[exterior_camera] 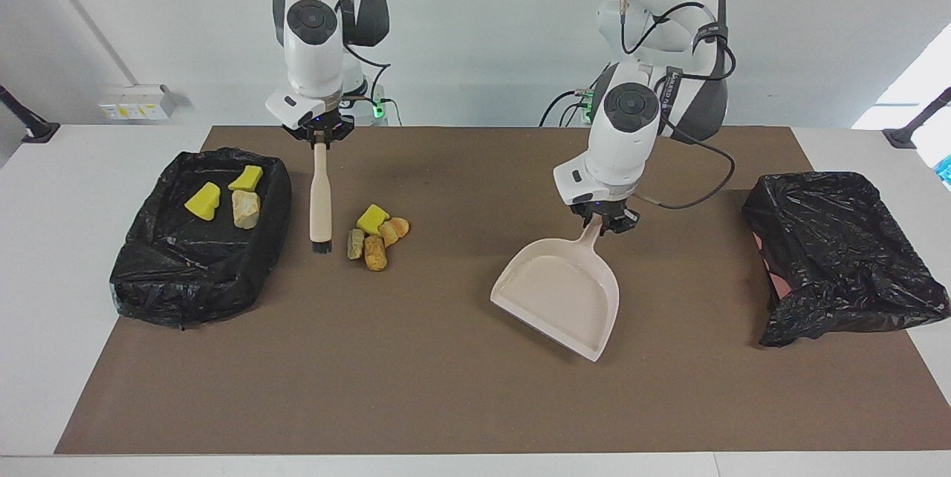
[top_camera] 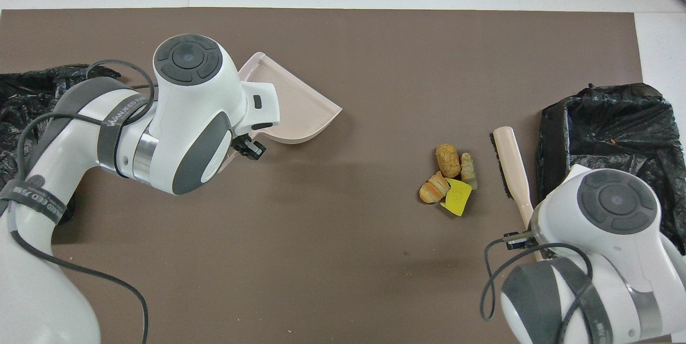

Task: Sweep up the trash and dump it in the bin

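The trash [exterior_camera: 377, 232] [top_camera: 449, 180] is a small heap of several yellow and golden-brown pieces on the brown mat. A wooden brush [exterior_camera: 321, 198] [top_camera: 512, 164] hangs at a slant between that heap and the black-lined bin [exterior_camera: 148, 269] [top_camera: 605, 113]. My right gripper [exterior_camera: 320, 138] is shut on the top of its handle, and the bristles are held above the mat beside the heap. My left gripper [exterior_camera: 602, 221] [top_camera: 244, 147] is shut on the handle of the beige dustpan [exterior_camera: 559, 297] [top_camera: 295, 113]. The pan is near the mat's middle, empty, with its mouth turned partway toward the heap.
Three pieces, two yellow and one pale, lie inside the bin at the right arm's end. A second black-bagged bin [exterior_camera: 839, 254] [top_camera: 27, 119] stands at the left arm's end. Bare mat [exterior_camera: 446, 403] stretches between heap and dustpan and toward the table's edge away from the robots.
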### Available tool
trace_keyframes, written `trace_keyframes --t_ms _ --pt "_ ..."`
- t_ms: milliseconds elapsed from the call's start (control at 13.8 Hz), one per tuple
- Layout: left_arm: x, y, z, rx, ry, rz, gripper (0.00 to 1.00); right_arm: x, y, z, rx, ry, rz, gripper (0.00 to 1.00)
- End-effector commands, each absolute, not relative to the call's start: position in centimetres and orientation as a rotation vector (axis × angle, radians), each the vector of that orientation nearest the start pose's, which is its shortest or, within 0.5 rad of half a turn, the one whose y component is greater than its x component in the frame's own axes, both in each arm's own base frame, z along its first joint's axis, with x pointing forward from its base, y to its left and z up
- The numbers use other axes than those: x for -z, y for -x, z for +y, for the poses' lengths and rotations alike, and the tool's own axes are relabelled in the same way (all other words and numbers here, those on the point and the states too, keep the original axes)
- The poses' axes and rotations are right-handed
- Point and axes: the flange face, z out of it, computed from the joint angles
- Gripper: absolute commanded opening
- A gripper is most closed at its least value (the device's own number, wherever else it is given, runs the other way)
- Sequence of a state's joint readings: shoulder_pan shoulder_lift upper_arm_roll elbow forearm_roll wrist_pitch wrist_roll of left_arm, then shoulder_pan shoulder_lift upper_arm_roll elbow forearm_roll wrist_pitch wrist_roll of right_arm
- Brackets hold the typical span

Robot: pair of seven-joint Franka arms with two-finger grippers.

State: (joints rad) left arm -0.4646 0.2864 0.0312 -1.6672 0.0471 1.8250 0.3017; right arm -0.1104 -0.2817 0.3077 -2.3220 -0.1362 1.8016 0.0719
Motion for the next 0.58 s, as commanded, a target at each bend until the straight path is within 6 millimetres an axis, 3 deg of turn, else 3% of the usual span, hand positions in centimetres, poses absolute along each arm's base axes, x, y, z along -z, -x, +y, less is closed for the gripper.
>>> trace_keyframes --t_ms 0,289,506 --pt "-43.5 -56.7 -24.5 -0.198 2.714 1.452 0.0 -40.8 -42.0 7.4 -0.367 3.38 -0.219 0.0" --pt "-43.6 -58.5 -24.0 -0.076 2.405 1.93 0.0 -39.6 -41.5 7.3 -0.384 3.364 -0.182 0.0" --pt "-43.6 -58.6 -24.6 -0.033 2.299 1.991 0.0 -37.0 -40.5 7.8 -0.403 3.34 -0.088 0.0"
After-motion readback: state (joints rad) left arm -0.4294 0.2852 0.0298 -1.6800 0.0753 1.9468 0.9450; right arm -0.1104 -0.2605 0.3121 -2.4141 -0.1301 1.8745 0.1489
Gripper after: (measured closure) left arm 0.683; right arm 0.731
